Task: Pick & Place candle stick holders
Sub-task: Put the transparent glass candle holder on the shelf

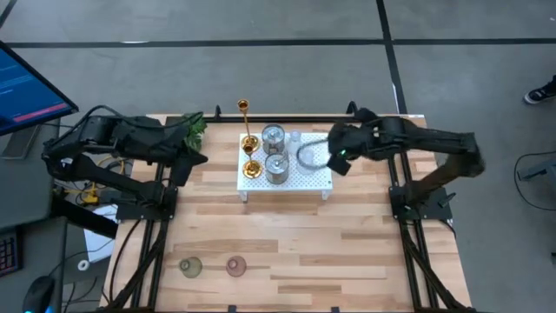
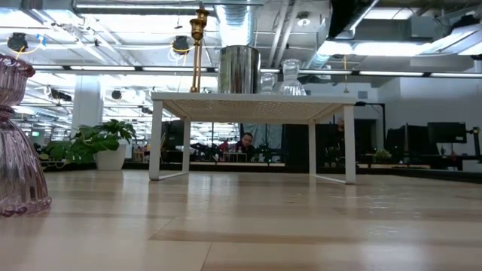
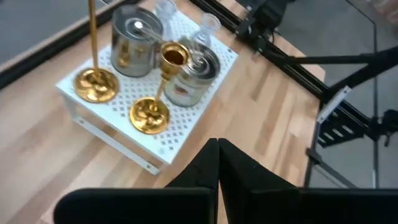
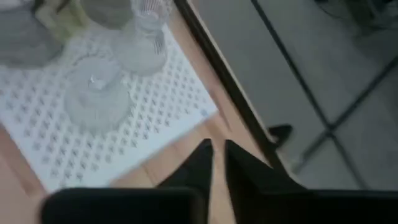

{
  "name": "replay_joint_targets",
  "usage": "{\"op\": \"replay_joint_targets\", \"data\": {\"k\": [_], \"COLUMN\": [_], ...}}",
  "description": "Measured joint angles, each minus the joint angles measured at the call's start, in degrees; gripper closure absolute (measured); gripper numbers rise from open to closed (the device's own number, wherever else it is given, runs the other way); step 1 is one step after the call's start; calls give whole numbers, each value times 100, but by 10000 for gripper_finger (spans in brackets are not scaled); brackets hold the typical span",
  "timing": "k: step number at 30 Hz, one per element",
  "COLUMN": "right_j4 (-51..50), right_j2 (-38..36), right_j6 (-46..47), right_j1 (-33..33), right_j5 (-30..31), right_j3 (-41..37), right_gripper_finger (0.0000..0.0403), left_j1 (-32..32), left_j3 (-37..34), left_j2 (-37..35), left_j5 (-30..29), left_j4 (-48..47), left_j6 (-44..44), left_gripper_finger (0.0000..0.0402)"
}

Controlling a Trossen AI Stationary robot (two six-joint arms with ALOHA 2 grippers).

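Hovering beside the white stand (image 1: 287,178): right end effector (image 1: 337,159) nearly closed, empty; left end effector (image 1: 193,156) closed, empty.

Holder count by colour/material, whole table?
Gold: 2, tall one and short one, both on the white stand
Silver cups: 2
Clear glass: 2
Greenish: 1
Pinkish: 1
Total: 8
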Motion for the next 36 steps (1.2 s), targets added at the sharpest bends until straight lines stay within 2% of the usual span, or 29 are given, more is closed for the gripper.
{"op": "replay_joint_targets", "data": {"k": [2,4,7,13,16,25,36], "right_j4": [944,2197,3380,4635,5156,5505,5619], "right_j2": [-570,-1039,-1429,-1443,-1283,-706,-658], "right_j6": [-323,-555,-598,-494,-510,-607,-284], "right_j1": [-362,-747,-1184,-1357,-1383,-1322,-929], "right_j5": [-410,-993,-1584,-1893,-2124,-2787,-2859], "right_j3": [-805,-1513,-2478,-3617,-3822,-3846,-3846], "right_gripper_finger": [394,394,398,402,402,402,403], "left_j1": [0,2,2,0,0,0,0], "left_j3": [0,0,-2,0,0,-1,-2], "left_j2": [0,-1,1,1,3,3,1], "left_j5": [-139,-243,-270,-355,-356,-355,-355], "left_j4": [0,1,11,24,37,39,39], "left_j6": [-3,-5,-5,-47,-66,-67,-60], "left_gripper_finger": [398,398,398,398,397,396,397]}}
